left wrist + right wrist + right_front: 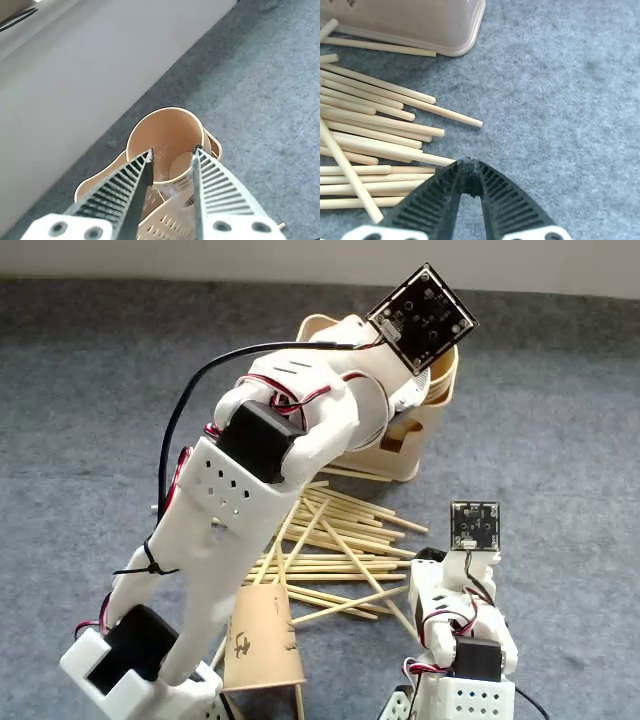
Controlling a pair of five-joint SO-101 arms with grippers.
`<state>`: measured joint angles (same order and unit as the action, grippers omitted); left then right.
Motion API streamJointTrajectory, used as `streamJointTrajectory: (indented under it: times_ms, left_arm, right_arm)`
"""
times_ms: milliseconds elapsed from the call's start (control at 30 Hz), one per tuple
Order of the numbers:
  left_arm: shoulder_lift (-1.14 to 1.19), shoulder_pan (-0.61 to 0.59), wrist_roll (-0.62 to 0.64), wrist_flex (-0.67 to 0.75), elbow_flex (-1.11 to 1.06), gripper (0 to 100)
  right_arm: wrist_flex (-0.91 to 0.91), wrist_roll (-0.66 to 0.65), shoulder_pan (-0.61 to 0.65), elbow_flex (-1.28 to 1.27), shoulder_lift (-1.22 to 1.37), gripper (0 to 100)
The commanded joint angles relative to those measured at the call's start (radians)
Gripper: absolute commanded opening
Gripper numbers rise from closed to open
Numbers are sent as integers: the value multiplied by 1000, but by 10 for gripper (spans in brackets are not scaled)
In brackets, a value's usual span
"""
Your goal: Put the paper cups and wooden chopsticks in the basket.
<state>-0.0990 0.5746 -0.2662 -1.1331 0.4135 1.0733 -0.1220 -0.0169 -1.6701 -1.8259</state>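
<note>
A beige basket (pixel 415 445) stands at the far middle of the grey mat. My left gripper (pixel 172 152) hangs open just above it, over a tan paper cup (pixel 165 132) standing upright inside the basket (pixel 100 182). A second paper cup (pixel 262 640) lies on its side near the front, beside the left arm. Several wooden chopsticks (pixel 340 555) lie scattered between that cup and the basket. My right gripper (pixel 468 167) is shut and empty, low over the mat beside the ends of the chopsticks (pixel 375 125), with a basket corner (pixel 455 35) beyond.
The grey mat (pixel 560 440) has free room right of the basket and on the far left. A pale wall (pixel 75 75) runs behind the basket. The right arm's base (pixel 465 690) sits at the front right.
</note>
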Motion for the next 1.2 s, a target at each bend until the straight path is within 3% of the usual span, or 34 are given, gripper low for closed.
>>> streamJointTrajectory:
  times_ms: [0,633,1167]
  left_arm:
    - [-7,18,9,-94,27,136]
    - [-111,67,12,-624,15,141]
    - [-401,76,5,-641,-476,250]
  right_arm:
    - [-16,-14,-12,-107,-10,5]
    - [-35,-14,-15,-107,-10,5]
    - [-35,-14,-15,-107,-10,5]
